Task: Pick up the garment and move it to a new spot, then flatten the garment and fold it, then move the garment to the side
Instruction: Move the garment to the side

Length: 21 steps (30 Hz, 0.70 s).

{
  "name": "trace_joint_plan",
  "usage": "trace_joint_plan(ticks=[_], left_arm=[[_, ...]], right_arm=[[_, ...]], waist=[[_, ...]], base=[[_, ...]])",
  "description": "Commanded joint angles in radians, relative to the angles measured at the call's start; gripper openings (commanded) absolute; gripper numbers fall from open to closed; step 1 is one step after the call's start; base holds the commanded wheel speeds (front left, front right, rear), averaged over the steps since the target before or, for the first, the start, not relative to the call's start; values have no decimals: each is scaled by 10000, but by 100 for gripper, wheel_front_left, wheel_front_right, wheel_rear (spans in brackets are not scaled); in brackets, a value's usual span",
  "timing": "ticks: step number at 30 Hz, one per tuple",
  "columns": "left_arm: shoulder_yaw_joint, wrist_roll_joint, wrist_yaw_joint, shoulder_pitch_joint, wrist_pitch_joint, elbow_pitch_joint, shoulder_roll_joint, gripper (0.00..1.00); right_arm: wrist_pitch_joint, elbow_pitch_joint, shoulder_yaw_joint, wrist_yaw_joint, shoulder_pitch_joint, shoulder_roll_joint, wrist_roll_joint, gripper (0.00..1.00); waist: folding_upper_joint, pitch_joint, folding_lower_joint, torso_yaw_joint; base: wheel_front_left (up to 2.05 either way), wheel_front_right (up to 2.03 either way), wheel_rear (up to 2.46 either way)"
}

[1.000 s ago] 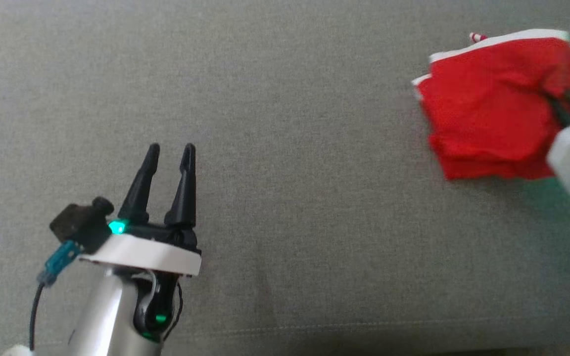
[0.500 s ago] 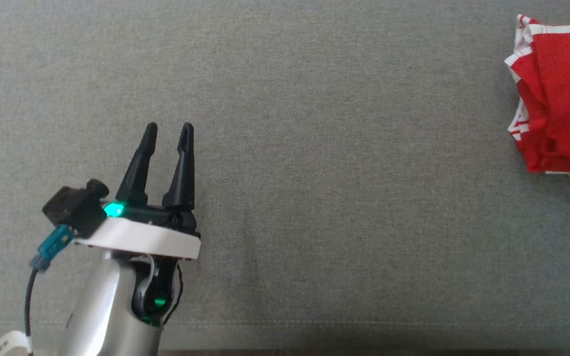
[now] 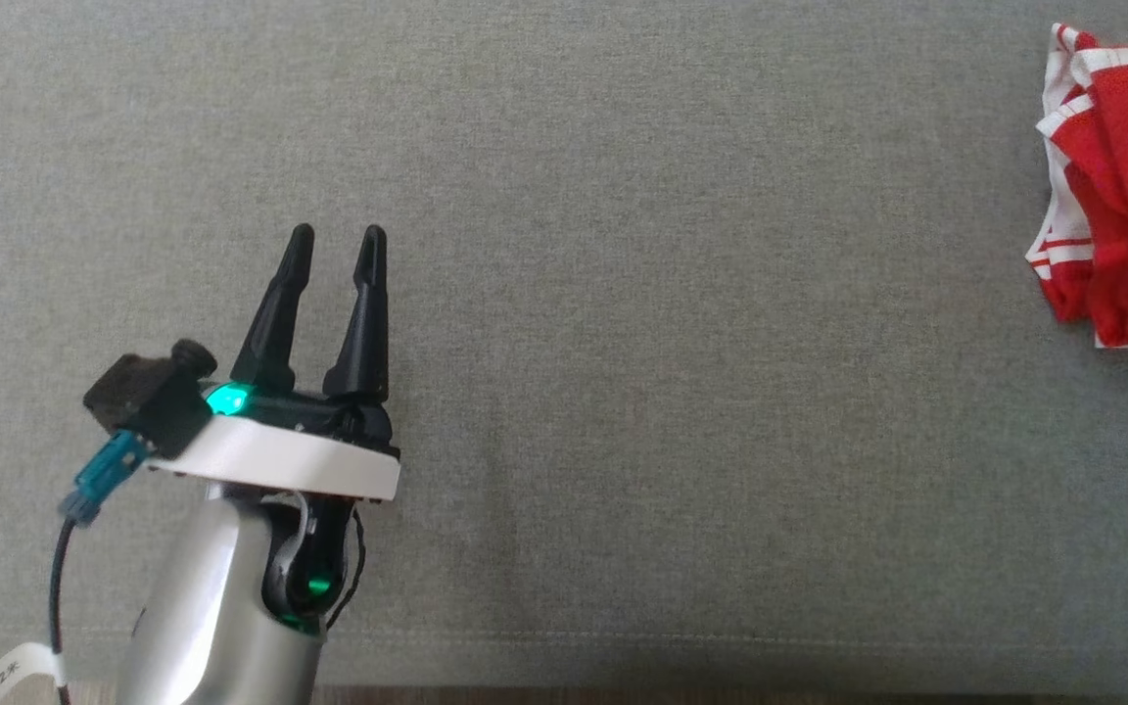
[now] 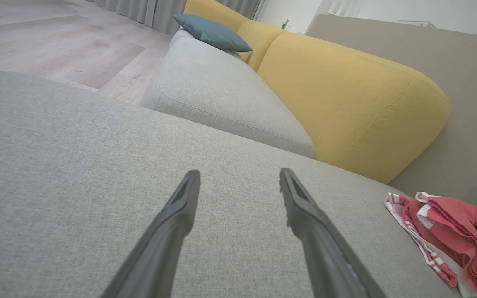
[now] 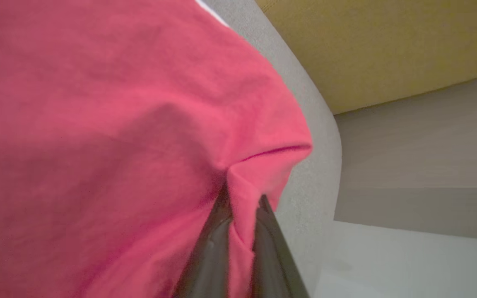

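- Looking down from the head, the left gripper (image 3: 339,233) hovers over the near left part of the grey woven-fabric seat cushion (image 3: 672,343), its two dark fingers spread apart and empty.
- The red fabric garment with white striped trim (image 3: 1127,196) lies bunched in several layers at the cushion's right edge. It is partly cut off by the frame and well apart from the left gripper.
- Along the left wrist, the spread fingers point across bare grey fabric. The garment sits at the far right corner, near the cushion's edge, with a rounded yellow back cushion (image 4: 346,103) behind it and a blue pillow (image 4: 211,33) on the neighbouring seat.
- Along the right wrist, the right gripper (image 5: 243,198) has its fingers pressed together, pinching a raised fold of the red cloth. The cushion's rounded edge shows just beyond.
- Judged from this, the pick-up, flattening and folding look finished, and the last carry to the side looks nearly complete, though the stack seems rumpled for a fold.
- What seems left is letting go of the fold and drawing the right arm clear without dragging layers loose.
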Motion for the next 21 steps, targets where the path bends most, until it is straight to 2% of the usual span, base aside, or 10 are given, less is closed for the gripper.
trace_joint_plan(ticks=[1, 2, 3, 10, 15, 21], left_arm=[[229, -12, -61, -192, -76, -314, 59, 100], [231, -7, -61, -185, -76, -299, 60, 100], [233, -2, -61, -178, -76, -280, 66, 100], [271, 43, -61, -139, -76, -189, 86, 100], [351, 79, -61, -27, -76, -145, 91, 100], [650, 182, -61, 297, -76, -160, 102, 100]], right_arm=[[34, -191, -250, -7, 259, -240, -58, 7], [37, -192, -442, -7, 324, -95, -80, 80], [36, -179, -643, -7, 389, 71, -83, 100], [-75, -488, -937, -7, 449, 647, -707, 100], [-445, -688, -1216, -7, 244, 1439, -843, 100], [-2054, -747, -1810, -7, 148, 3292, -468, 100]], waist=[[0, -21, -1, -20], [0, -47, -1, -36], [0, -83, -1, -53], [0, -404, -1, -187], [0, -860, -1, -268], [0, -1622, -1, -415]], base=[[0, 0, 0], [0, 0, 0], [0, 0, 0], [0, 0, 0], [0, 0, 0], [0, 0, 0]])
